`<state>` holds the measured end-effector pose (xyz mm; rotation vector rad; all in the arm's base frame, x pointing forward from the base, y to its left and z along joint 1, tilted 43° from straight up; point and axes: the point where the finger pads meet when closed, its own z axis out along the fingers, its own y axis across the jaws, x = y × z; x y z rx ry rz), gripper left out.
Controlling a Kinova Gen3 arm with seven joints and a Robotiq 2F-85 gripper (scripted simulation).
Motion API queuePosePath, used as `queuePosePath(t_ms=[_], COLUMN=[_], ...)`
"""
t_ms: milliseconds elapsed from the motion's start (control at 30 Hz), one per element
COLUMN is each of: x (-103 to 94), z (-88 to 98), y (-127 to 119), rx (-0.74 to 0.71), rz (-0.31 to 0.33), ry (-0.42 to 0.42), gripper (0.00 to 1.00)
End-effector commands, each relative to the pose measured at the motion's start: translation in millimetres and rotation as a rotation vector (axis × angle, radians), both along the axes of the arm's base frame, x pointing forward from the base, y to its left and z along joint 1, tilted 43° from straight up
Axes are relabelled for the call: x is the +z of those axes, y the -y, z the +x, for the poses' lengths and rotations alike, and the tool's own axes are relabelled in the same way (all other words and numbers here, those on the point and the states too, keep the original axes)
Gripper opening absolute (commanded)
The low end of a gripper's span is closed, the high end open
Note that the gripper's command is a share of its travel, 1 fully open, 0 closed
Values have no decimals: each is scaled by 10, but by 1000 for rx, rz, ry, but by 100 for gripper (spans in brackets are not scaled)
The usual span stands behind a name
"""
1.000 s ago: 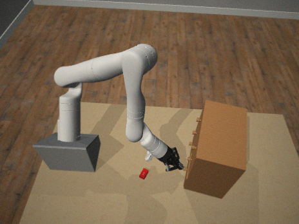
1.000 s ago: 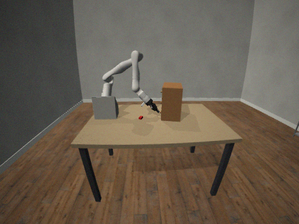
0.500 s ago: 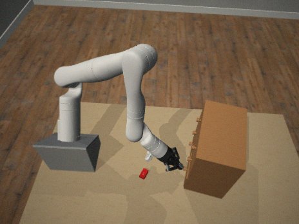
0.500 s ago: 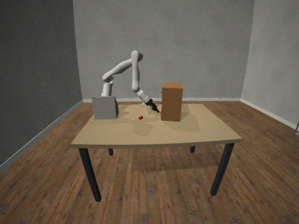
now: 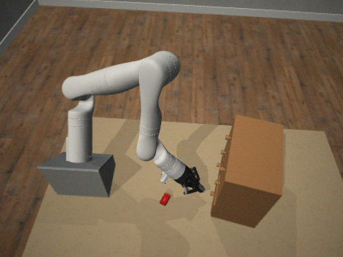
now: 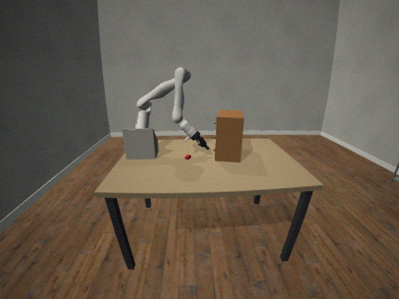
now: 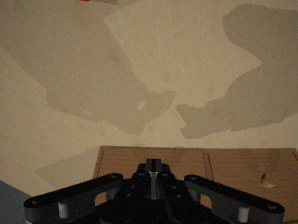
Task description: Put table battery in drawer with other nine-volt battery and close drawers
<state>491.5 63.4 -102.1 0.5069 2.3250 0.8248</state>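
Pointing down and toward the chest, my claw [image 5: 201,189] [image 6: 208,149] [image 7: 153,168] was clenched, with nothing in it. Its tips hung above the desk [image 5: 310,166] [image 6: 206,180] [image 7: 150,50], near the front of the brown wood chest [image 5: 255,151] [image 6: 229,137] [image 7: 150,156]. In the top view I saw a small gap between my tips and the knobs.

The red battery [image 5: 165,199] [image 6: 187,157] [image 7: 84,0] lay on the desk, out in the open. It sat between my big gray base [image 5: 81,182] [image 6: 142,143] and the chest, and it was apart from my claw. Just a bit of its red showed at the top edge of my wrist view.

The chest stood up straight. Its drawers looked pushed in, and I could not see what was inside them. Little round knobs stuck out of its front, on the side that faced my base. In my wrist view, one knob [image 7: 268,180] showed off to the right, and my claw hid part of the chest's front. My long white arm [image 5: 149,100] [image 6: 178,96] bent up high, then came down to the claw.
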Motion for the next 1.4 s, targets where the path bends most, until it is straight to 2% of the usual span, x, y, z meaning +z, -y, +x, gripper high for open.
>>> queuePosePath(t_ms=[0, 367, 633, 733, 1367], x=[3, 60, 504, 602, 623], z=[-162, -264, -589, -661, -676], y=[-17, 14, 352, 427, 442], rx=[0, 0, 0, 0, -4], rz=[6, 6, 6, 6, 7], ry=[-12, -12, -12, -12, -15], gripper=[0, 0, 0, 0, 0])
